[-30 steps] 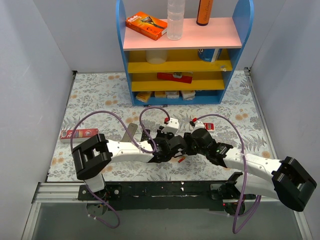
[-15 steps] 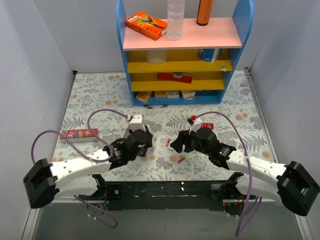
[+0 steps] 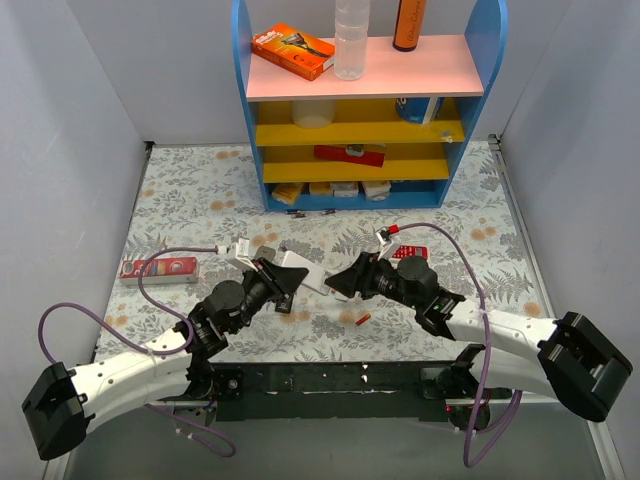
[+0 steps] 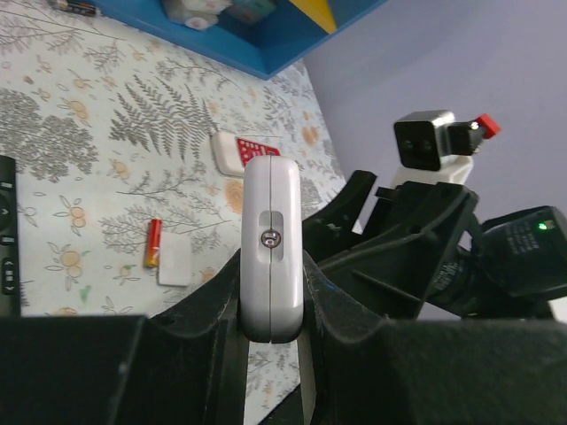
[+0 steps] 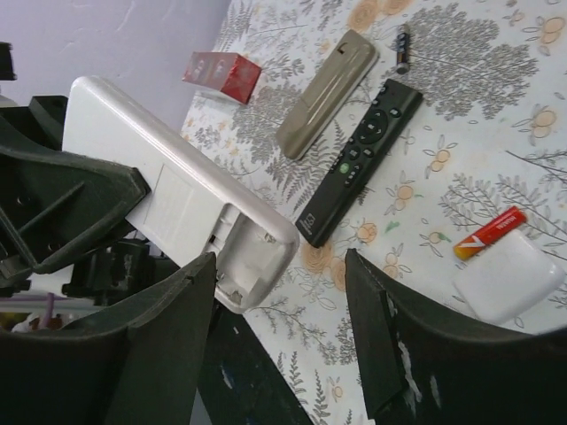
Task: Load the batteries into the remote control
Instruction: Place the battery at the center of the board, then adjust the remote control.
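Right now the left gripper (image 4: 271, 270) is clamped on the white remote (image 4: 269, 195). One finger (image 4: 215, 308) presses each broad face, and the remote is lifted off the table (image 3: 200, 190).

The right wrist view shows the remote's back, with its battery bay (image 5: 244, 261) uncovered at the end that points toward the right gripper (image 5: 282, 258). That gripper stands wide open and holds nothing. Its two fingers (image 5: 164, 354) are spread to either side of the remote's open end, and I cannot tell whether either one touches it.

Seen from above, the two grippers face each other over the near middle of the table, with the remote between them.

A red-orange battery (image 5: 490, 232) lies on the table just beside a small white cover (image 5: 509, 276). A dark battery (image 5: 403, 44) lies near the far end of a black remote (image 5: 359, 159), and a grey remote (image 5: 323, 93) lies alongside that one. A red box (image 5: 221, 73) sits farther off. A red and white calculator lies apart from the rest.
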`<state>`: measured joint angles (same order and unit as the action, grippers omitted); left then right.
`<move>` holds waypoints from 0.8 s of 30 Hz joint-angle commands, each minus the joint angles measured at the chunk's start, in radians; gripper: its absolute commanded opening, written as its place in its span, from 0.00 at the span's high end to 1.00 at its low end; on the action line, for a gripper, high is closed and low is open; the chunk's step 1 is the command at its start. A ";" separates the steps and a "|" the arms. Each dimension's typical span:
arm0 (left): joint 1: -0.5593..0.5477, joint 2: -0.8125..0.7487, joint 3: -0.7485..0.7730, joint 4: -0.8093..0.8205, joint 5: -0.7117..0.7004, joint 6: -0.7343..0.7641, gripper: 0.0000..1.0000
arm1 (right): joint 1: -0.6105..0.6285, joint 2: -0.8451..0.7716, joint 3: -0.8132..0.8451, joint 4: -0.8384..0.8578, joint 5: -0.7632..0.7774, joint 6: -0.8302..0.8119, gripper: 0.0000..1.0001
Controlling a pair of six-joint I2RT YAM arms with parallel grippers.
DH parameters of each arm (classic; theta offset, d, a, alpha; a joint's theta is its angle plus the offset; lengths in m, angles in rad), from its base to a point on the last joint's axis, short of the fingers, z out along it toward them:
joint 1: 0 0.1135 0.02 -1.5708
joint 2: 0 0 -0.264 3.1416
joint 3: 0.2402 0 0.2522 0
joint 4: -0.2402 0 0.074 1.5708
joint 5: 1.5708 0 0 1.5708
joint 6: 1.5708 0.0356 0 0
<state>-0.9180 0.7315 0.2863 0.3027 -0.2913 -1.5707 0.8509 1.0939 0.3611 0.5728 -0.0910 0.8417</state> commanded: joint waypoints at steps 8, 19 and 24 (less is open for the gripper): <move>0.007 -0.060 -0.110 0.251 0.070 -0.144 1.00 | -0.010 0.084 -0.071 0.315 -0.131 0.131 0.48; 0.044 -0.096 -0.121 0.201 0.121 -0.134 0.48 | -0.049 0.031 -0.093 0.308 -0.161 0.114 0.99; 0.083 -0.152 -0.078 0.049 0.145 -0.055 0.08 | -0.082 -0.032 -0.039 0.144 -0.167 0.045 0.99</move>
<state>-0.8623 0.6197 0.1593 0.4801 -0.1749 -1.6878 0.7944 1.1194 0.2737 0.8112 -0.2420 0.9657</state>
